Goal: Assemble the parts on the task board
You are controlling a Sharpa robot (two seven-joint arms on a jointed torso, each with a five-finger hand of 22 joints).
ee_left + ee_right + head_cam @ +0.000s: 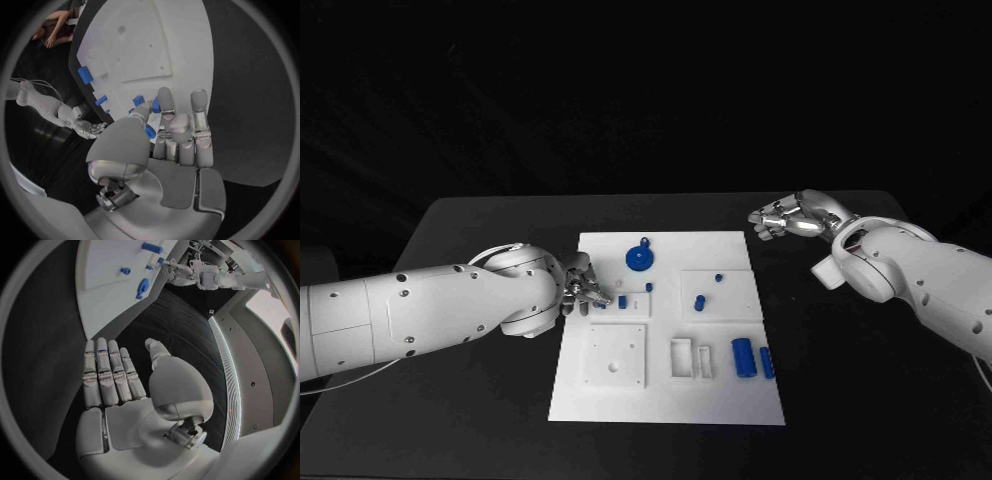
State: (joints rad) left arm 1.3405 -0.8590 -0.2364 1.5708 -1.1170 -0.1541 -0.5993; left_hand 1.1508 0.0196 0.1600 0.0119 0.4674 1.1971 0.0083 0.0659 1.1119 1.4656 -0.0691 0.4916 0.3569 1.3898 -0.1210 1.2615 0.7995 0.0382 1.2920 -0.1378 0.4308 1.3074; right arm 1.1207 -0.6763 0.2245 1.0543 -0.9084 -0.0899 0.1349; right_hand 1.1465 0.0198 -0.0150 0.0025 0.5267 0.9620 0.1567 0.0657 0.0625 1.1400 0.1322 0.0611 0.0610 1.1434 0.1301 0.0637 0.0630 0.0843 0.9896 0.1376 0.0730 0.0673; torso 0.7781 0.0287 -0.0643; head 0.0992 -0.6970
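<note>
The task board lies at the centre of the black bench. Blue parts rest on it: a disc near its far edge, two cylinders near its right edge. The left hand sits at the board's left edge, fingers closed, holding a small blue part. The right hand hovers beyond the board's far right corner, fingers straight, together, holding nothing.

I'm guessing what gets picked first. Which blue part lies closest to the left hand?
The small blue part at the task board's left edge, held in the left hand's fingertips. The round blue wheel and the two blue cylinders lie farther off.
</note>
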